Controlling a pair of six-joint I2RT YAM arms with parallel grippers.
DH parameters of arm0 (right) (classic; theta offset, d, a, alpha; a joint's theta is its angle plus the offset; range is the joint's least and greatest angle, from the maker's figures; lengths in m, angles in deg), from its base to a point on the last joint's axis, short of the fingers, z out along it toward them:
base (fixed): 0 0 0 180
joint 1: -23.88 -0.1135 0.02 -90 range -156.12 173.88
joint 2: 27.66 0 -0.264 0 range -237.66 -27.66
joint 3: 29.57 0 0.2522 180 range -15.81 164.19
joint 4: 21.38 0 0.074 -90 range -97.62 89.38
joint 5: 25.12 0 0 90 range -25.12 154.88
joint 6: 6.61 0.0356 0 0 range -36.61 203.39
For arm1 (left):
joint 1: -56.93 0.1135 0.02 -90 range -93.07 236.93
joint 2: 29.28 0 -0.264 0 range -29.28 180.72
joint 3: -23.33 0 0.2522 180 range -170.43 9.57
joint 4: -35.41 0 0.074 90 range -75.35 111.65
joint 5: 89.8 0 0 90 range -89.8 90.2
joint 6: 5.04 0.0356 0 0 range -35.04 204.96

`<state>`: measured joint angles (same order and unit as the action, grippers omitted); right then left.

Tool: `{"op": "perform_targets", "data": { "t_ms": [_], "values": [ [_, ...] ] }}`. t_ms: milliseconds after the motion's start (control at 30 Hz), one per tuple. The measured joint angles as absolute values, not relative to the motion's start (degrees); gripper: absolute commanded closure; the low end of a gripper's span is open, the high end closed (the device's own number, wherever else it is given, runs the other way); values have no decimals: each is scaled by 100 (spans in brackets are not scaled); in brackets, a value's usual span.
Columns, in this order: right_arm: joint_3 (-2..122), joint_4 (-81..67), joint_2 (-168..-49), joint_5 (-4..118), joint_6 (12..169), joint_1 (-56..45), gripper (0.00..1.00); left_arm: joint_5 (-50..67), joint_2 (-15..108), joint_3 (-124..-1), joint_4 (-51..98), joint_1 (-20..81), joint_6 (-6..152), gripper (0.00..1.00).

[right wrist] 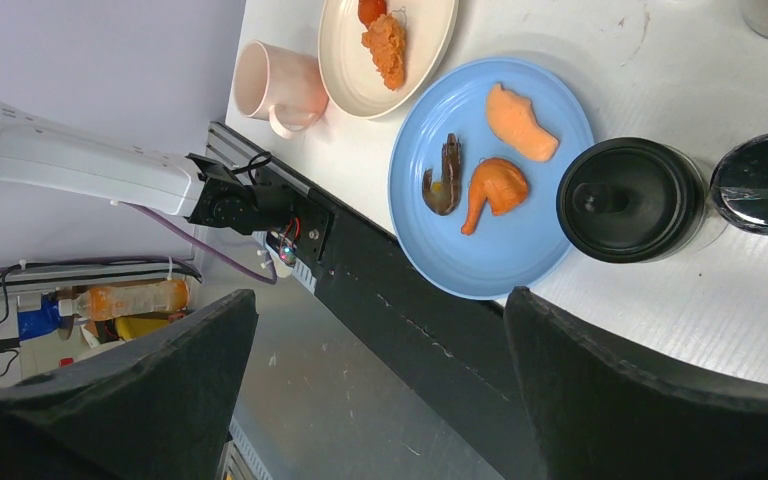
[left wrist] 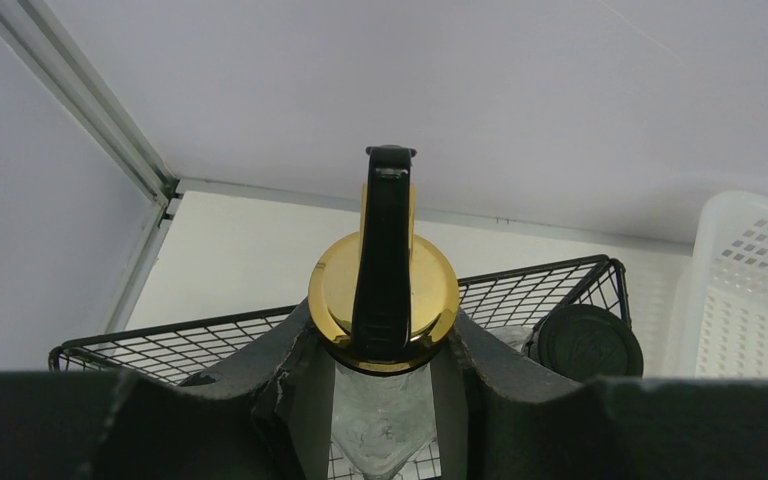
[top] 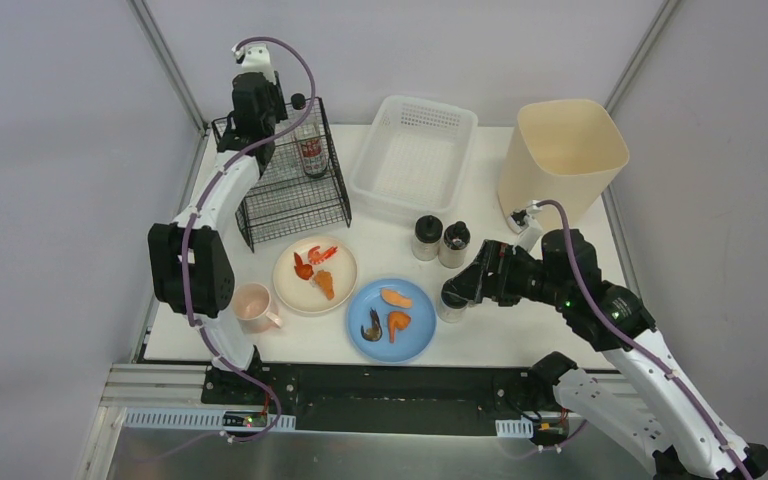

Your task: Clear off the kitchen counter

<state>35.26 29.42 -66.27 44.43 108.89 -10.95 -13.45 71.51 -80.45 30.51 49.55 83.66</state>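
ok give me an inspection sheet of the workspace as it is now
surface: white kitchen counter, crowded
job's things: cream plate and blue plate with food, pink mug, three black-lidded jars
clutter: wire rack holding a bottle, white basket, beige bin
grippers: left gripper shut on gold-capped bottle above the rack; right gripper open near a jar
cables: purple cable along each arm
surroundings: grey walls, a bottle and other items beyond the counter edge

On the counter, a rack holding bottles stands far left, a basket to its right, and a bin far right. Jars stand before the basket. Nearer lie two plates, with a mug to their left.
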Motion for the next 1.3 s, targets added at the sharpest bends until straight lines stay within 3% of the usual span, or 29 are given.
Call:
{"op": "perform_targets", "data": {
  "t_ms": [300,433,533,667,1300],
  "values": [
    [3526,2942,-6631,4443,10878,-1095,1,-1389,7151,-7599,3350,4955,8266,99],
    [3526,2942,-6636,4443,10880,-1095,1,-1400,7057,-7439,3484,4955,8252,82],
    [3526,2942,-6633,4443,10880,-1095,1,-1404,6965,-7278,3628,4955,8244,55],
    [3524,2942,-6629,4443,10882,-1095,1,-1391,6884,-7146,3707,4953,8189,40],
    [3788,3160,-6705,4609,10854,-1095,1,-1201,5678,-6954,3381,4940,8113,29]
  ]
}}
